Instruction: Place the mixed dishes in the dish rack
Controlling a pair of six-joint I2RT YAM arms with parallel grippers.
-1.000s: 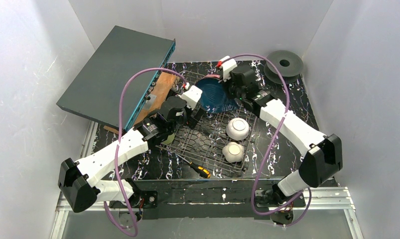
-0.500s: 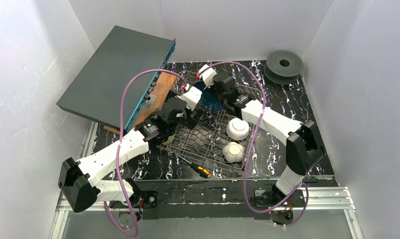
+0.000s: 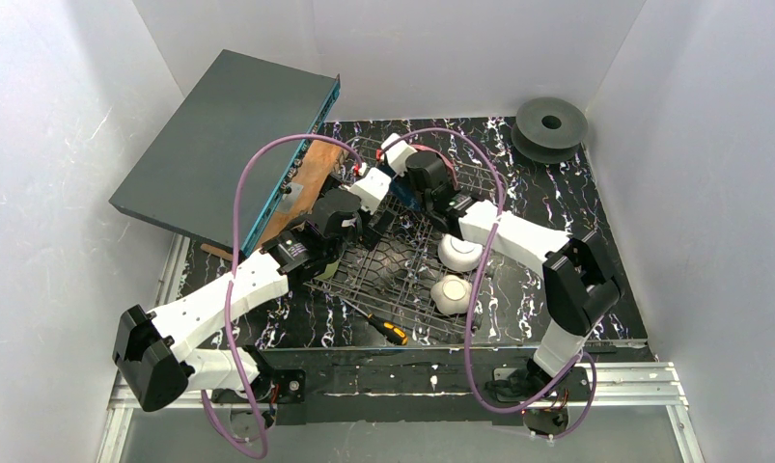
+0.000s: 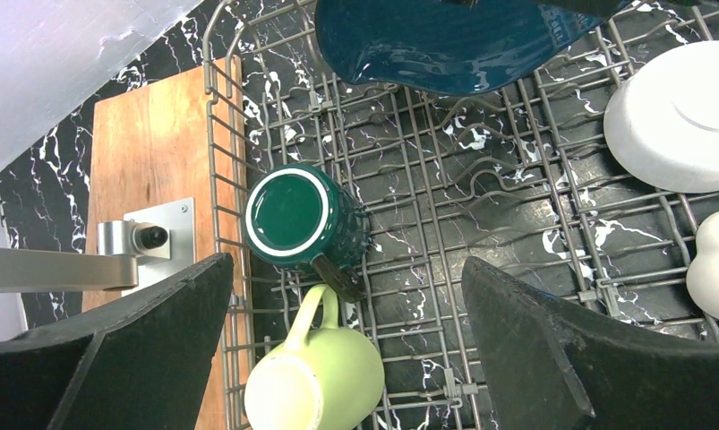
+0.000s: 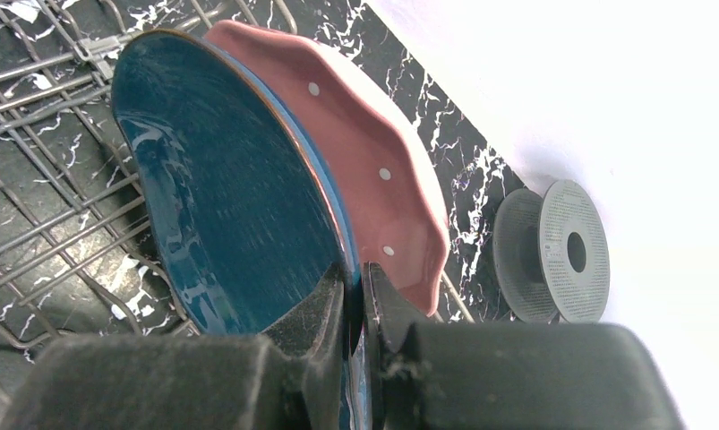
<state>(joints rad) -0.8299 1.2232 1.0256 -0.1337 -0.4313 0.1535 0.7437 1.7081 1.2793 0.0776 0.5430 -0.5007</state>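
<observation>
My right gripper (image 5: 355,291) is shut on the rim of the blue squarish dish (image 5: 230,197), which it holds on edge over the back of the dish rack (image 3: 402,275). A pink scalloped plate (image 5: 373,170) stands right behind that dish. My left gripper (image 4: 346,278) hangs open above the rack's left side with nothing between its fingers. Below it the dark green mug (image 4: 297,215) and the pale yellow-green mug (image 4: 315,381) lie in the rack (image 4: 409,179). The white bowl (image 3: 458,253) and small white cup (image 3: 451,294) sit upside down on the rack's right side.
A brown wooden board (image 3: 306,183) lies along the rack's left edge, under a big dark grey flat box (image 3: 224,145) leaning on the wall. A black spool disc (image 3: 551,125) sits in the back right corner. A yellow-black screwdriver (image 3: 383,326) lies in front of the rack.
My right arm has moved the blue dish only a little, at the rack's back, and turned the dish. The left arm has not moved.
</observation>
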